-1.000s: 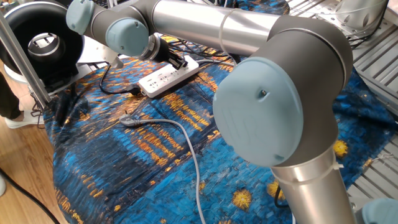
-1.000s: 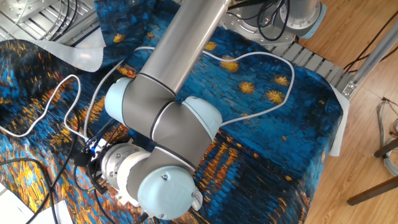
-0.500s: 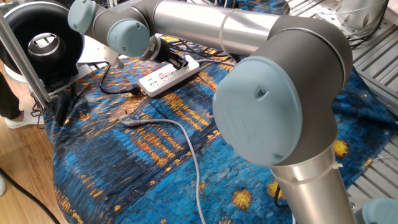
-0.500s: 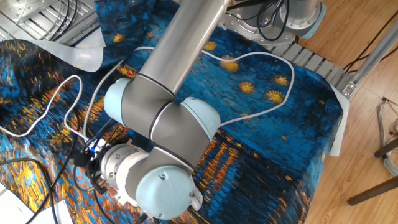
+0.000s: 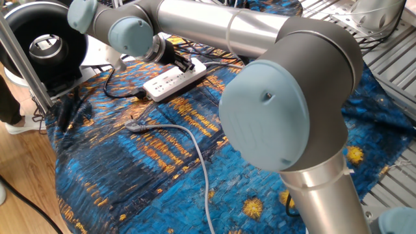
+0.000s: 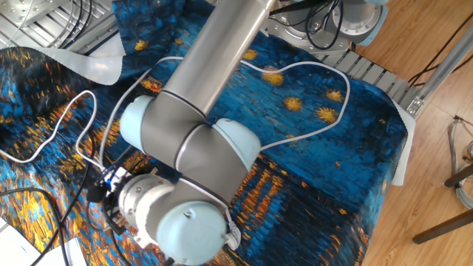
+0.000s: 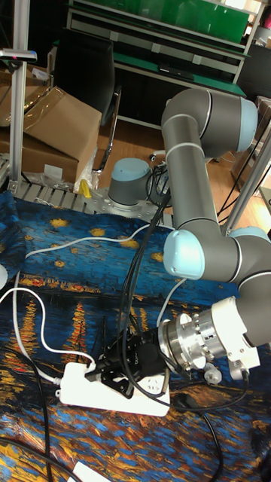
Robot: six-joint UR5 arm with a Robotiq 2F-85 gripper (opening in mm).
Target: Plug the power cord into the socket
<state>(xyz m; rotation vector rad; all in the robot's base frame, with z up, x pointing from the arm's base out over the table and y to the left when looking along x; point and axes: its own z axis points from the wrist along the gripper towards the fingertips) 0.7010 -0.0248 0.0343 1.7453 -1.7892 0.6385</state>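
The socket (image 5: pixel 170 81) is a long white power strip lying on the blue patterned cloth, also visible low in the tall view as the socket (image 7: pixel 113 395). The power cord (image 7: pixel 30 320), thin and white, curves from the left edge down to the strip's near end. There my gripper (image 7: pixel 100 374) hangs just over the top face, and its black fingers seem closed around the plug. In one fixed view my gripper (image 5: pixel 187 65) sits at the strip's far end. The arm's wrist hides the fingers in the other fixed view, where the power cord (image 6: pixel 81 103) loops toward them.
A thicker grey cable with a pronged plug on its end (image 5: pixel 133 125) lies in front of the strip and runs across the cloth. A separate black cable (image 5: pixel 120 96) trails left. A black round device (image 5: pixel 45 45) and metal posts stand at the far left. Cardboard boxes (image 7: pixel 53 128) sit behind the table.
The arm and wrist have shifted slightly left over the strip's end. The strip and cables lie as before.
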